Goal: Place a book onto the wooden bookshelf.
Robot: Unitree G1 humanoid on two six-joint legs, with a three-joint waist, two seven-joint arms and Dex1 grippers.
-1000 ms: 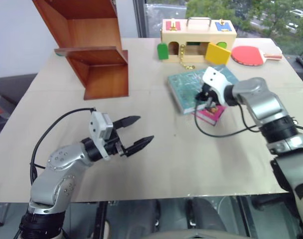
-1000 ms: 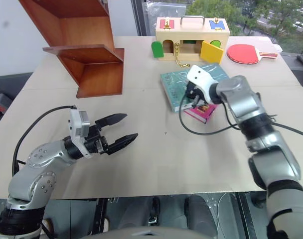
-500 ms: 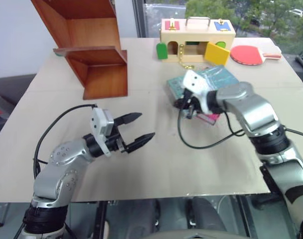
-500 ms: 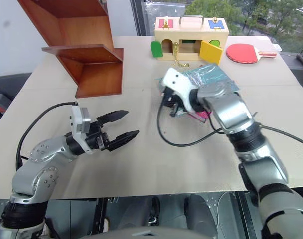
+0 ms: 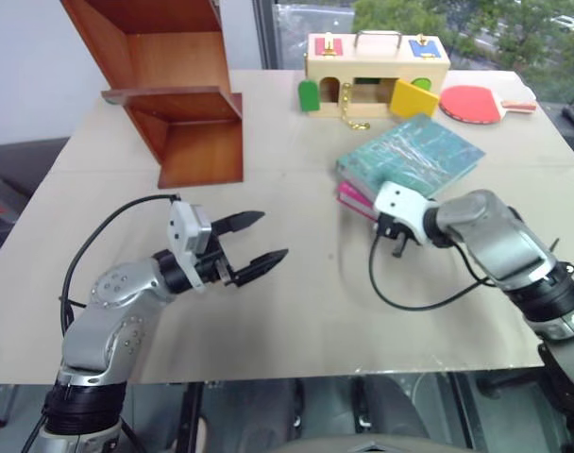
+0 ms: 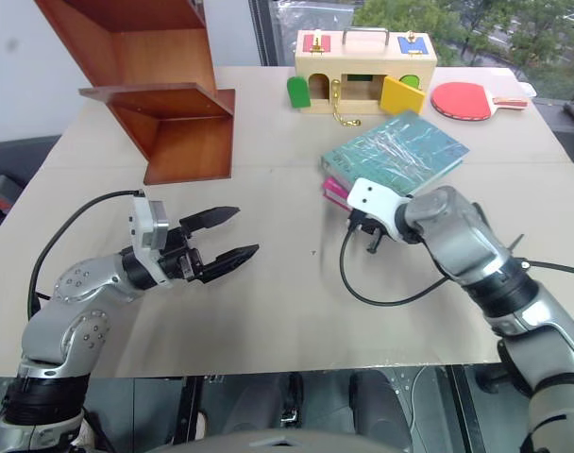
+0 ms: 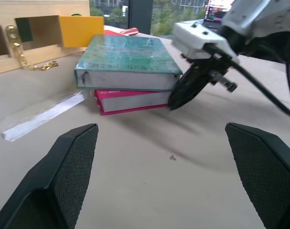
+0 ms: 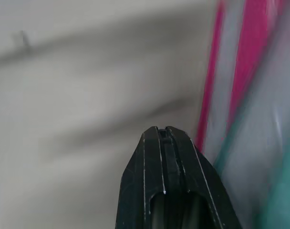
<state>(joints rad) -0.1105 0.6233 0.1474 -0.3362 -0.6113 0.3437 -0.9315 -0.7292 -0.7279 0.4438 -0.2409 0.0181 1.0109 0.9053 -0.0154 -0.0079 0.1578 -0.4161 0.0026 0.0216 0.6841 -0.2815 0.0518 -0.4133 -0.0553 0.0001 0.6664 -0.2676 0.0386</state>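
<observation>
**Lying flat: the teal book atop the pink one**

Resting on the table (image 5: 296, 311), the book (image 5: 410, 154) lies stacked on a thinner pink book (image 7: 130, 101), well apart from the wooden bookshelf (image 5: 178, 90) at the far left. The right gripper (image 7: 183, 93) points down with its black fingers pressed together, tip just beside the pink book's edge and holding nothing. The left gripper (image 5: 252, 240) hangs level over bare table, fingers spread wide and empty. A pale wooden box (image 5: 374, 61) and a red paddle (image 5: 476, 101) sit behind.
</observation>
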